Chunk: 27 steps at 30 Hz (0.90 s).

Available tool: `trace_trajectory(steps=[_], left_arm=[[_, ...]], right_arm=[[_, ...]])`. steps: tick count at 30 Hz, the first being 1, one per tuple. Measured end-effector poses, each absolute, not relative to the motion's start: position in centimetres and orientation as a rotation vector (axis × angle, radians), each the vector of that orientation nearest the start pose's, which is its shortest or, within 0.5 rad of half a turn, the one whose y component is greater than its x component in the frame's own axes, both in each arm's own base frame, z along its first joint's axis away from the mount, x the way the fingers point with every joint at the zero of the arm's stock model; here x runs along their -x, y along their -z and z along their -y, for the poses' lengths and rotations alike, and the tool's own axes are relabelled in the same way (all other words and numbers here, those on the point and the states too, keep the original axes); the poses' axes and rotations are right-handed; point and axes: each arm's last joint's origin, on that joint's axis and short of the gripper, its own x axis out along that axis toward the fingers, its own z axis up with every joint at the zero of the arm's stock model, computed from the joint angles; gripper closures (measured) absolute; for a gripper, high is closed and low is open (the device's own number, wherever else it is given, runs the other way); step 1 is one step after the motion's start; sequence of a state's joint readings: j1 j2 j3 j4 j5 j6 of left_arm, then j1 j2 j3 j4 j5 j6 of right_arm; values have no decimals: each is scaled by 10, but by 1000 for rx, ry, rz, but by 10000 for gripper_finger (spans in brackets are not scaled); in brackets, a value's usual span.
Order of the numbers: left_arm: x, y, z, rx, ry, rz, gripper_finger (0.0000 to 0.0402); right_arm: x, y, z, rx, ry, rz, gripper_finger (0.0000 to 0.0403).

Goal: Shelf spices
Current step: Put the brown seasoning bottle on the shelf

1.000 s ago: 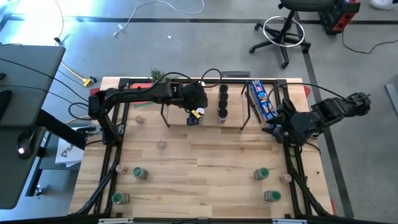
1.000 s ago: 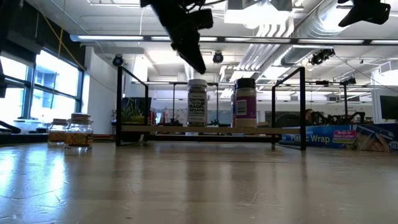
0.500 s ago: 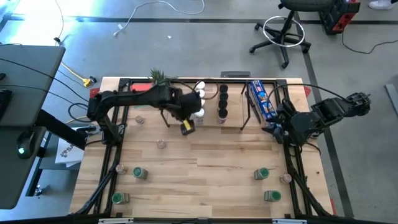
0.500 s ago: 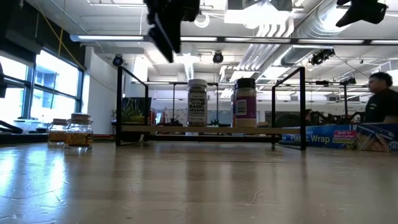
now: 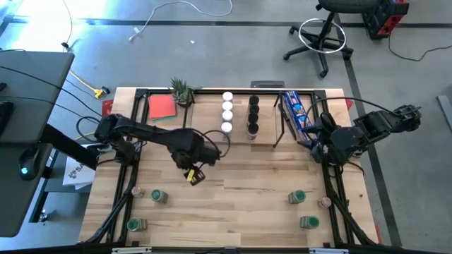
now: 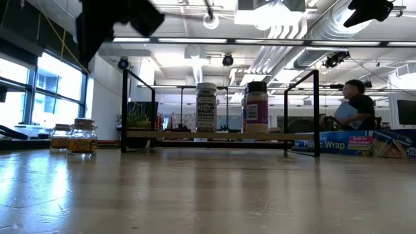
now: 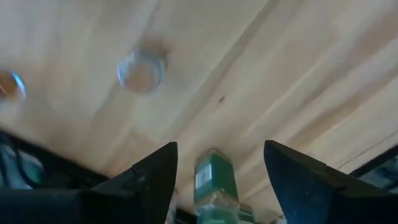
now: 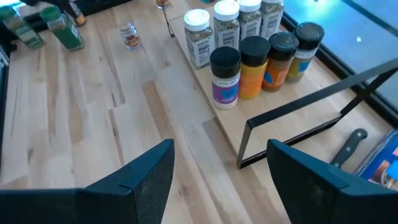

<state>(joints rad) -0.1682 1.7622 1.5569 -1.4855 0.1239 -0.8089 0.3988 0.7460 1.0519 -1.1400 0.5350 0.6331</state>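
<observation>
The shelf [image 5: 270,121] stands at the table's far middle, a light-wood rack in a black wire frame. On it stand a row of white-lidded spice jars [image 5: 227,111] and a row of black-lidded ones [image 5: 253,113]. Loose jars rest on the table, among them a green-lidded jar [image 5: 159,197] and a clear jar [image 5: 183,164]. My left gripper [image 5: 191,174] hangs open over the table's left middle. In its wrist view a green jar [image 7: 214,183] lies beyond the fingers, untouched. My right gripper [image 8: 221,146] waits open by the shelf's right end [image 5: 313,146].
A long blue printed box [image 5: 295,113] lies right of the shelf. A red card [image 5: 162,106] and a small plant [image 5: 182,90] sit at the far left. More jars lie near the right corner [image 5: 296,197] and left corner [image 5: 134,224]. A person [image 6: 354,107] shows in the room behind.
My left gripper has drawn back from over the shelf's white-lidded jars, travelling toward the table's near edge and to the left, out over the open tabletop. In the low view its arm swings away from the shelf. A person has walked into the background.
</observation>
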Motion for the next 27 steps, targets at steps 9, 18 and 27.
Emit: trace_trajectory(steps=[9, 18, 27], left_arm=[[-283, -204, 25, 740, -573, -1844, 100], [-282, -178, 13, 715, -608, -1727, 87], [-286, -177, 10, 615, -705, -1622, 102]], right_arm=[[-101, -344, -28, -261, 309, -691, 153], [-101, -345, -28, -341, 358, -667, 153], [-102, -345, -27, -382, 385, -651, 153]])
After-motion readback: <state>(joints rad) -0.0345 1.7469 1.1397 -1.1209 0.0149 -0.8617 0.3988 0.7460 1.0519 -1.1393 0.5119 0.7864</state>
